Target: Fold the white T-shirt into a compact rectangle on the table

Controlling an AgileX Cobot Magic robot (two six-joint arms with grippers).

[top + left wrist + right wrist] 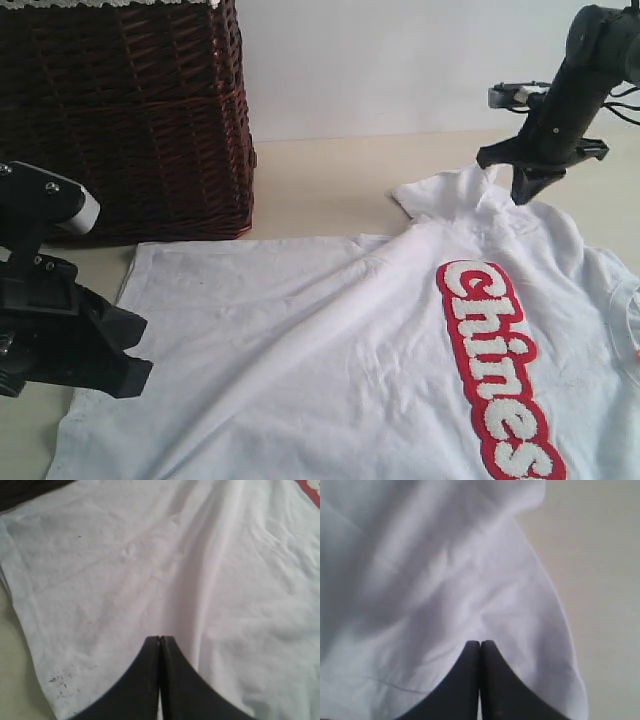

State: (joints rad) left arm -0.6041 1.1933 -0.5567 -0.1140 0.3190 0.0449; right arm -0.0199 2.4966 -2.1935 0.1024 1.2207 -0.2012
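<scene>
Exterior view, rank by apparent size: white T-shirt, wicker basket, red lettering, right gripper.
1. white T-shirt, cut off by the frame
2. wicker basket, also cut off
3. red lettering
4. right gripper, which sits farther back, so its real size against the lettering is unsure

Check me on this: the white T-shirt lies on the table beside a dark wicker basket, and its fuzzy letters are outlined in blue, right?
Not quite: the letters are outlined in red, not blue, as the exterior view shows. The rest holds: the white T-shirt lies on the table beside the dark wicker basket.
</scene>
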